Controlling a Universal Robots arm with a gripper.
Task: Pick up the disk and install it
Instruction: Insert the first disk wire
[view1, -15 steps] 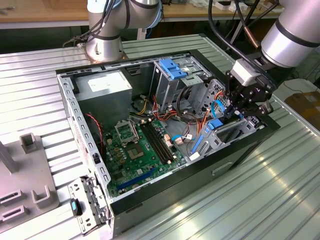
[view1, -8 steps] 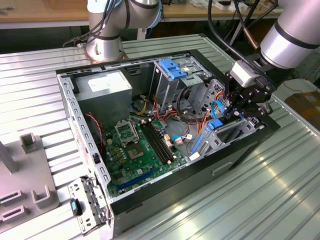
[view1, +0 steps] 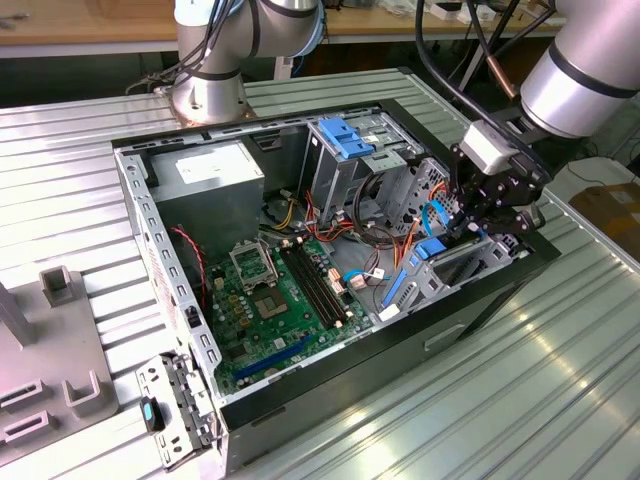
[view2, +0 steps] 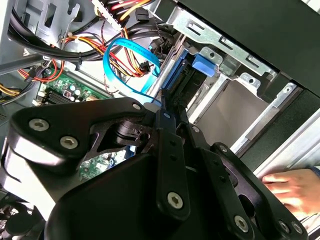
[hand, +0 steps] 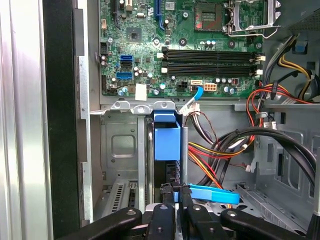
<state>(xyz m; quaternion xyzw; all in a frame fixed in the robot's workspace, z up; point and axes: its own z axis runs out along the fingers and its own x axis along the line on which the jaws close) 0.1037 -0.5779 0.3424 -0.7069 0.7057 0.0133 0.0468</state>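
The disk (hand: 167, 167) stands on edge in the drive bay (hand: 117, 150) at the open computer case's front corner. Its dark body lies between bright blue side rails, with a blue end tab (hand: 166, 136) towards the motherboard. My gripper (hand: 173, 194) is shut on a thin blue strip by the disk's near edge, one black finger on each side. In the exterior view the gripper (view1: 478, 232) reaches down into the bay at the case's right end, and the blue rails (view1: 428, 250) show just below it. The second wrist view shows the blue rail (view2: 176, 67) running down into the metal bay ahead of the fingers.
The green motherboard (view1: 275, 295) fills the case floor. A tall grey drive cage with a blue latch (view1: 345, 135) stands at the back. Orange, red and black wires and a thin blue cable (view2: 125, 57) hang beside the bay. A person's hand (view2: 291, 186) rests outside the case wall.
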